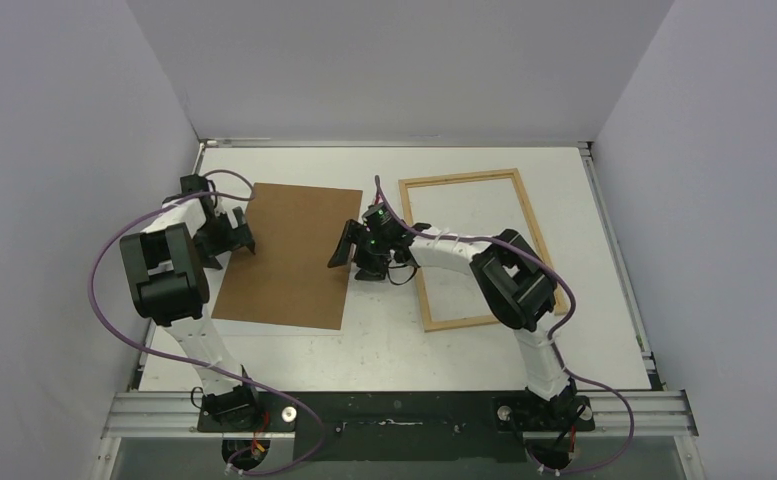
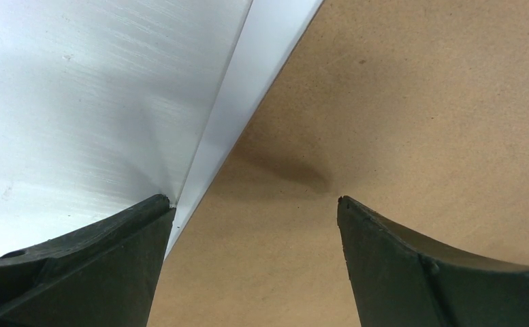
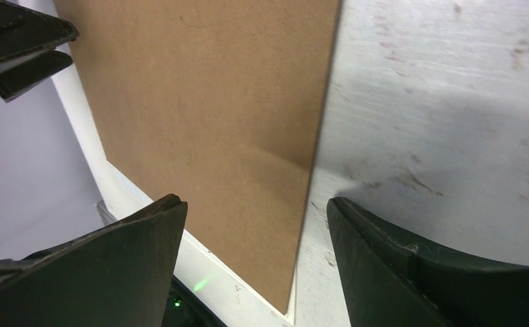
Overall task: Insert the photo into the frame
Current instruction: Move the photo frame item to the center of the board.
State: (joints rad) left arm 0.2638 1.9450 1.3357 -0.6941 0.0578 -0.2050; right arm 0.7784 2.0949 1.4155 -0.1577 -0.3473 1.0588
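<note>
Brown hardboard backing panel (image 1: pixel 289 255) lies flat on the worktop (image 1: pixel 384 350), left of centre, slightly skewed. It covers the photo (image 2: pixel 234 102): only a thin white margin shows past the panel's left edge in the left wrist view, and along its left and near edges in the right wrist view. The printed side can't be told. The frame (image 1: pixel 459 177) lies flat toward the far right corner, well apart from the panel, with bare worktop showing through it. The right arm's forearm crosses the frame's left strip and its elbow hangs over the frame's near right corner, hiding part of the wood. The left arm reaches forward along the left edge of the worktop, wrist turned inward. The left gripper (image 1: pixel 234 238) is at the panel's left edge, jaws spread wide, one finger over bare worktop and the other over the panel, grasping nothing. The right arm bends left across the middle. The right gripper (image 1: pixel 352 255) is low at the panel's right edge, jaws likewise released, straddling that edge, nothing held. Purple cables loop off both arms. Plain grey walls enclose three sides.
</note>
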